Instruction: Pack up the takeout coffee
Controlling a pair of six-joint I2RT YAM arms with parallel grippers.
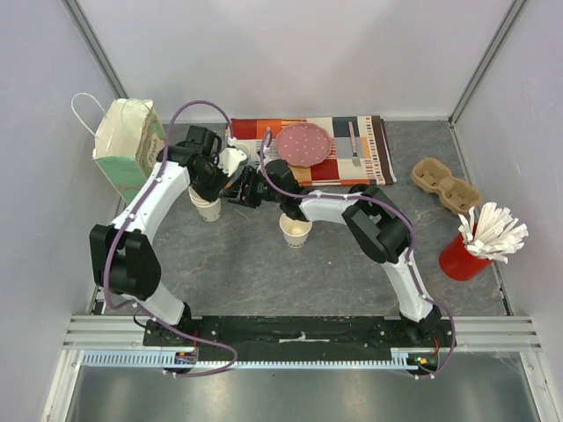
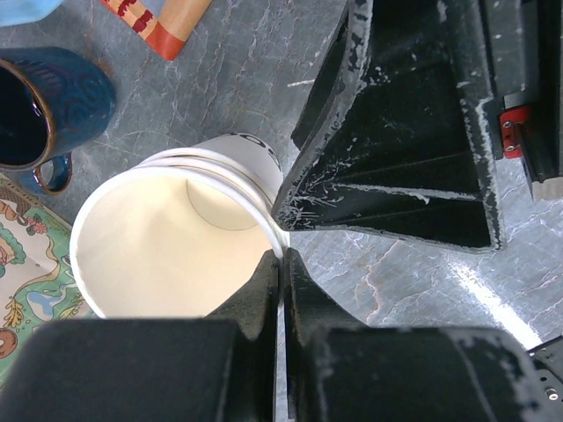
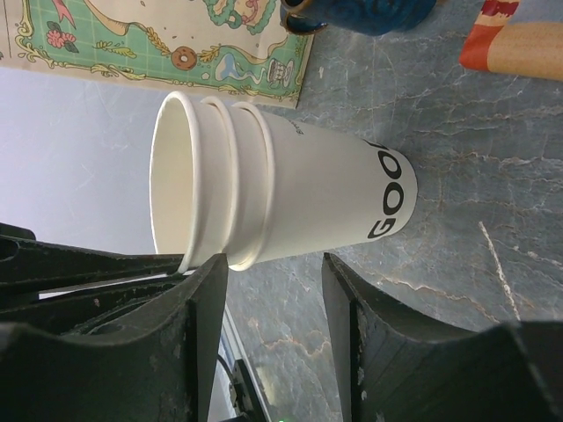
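Top view: cup stack [image 1: 208, 209] standing under both arms, second cup [image 1: 296, 230] sitting well right of stack.

Left wrist: left gripper [image 2: 282, 264] pinching shut on stack's top rim.

Right wrist: right gripper [image 3: 273, 262] hanging half open, straddling stack's lower rims, not squeezing.

Looks like un-nesting imo: right should be clamping lower cups before left starts pulling straight up, no twisting.
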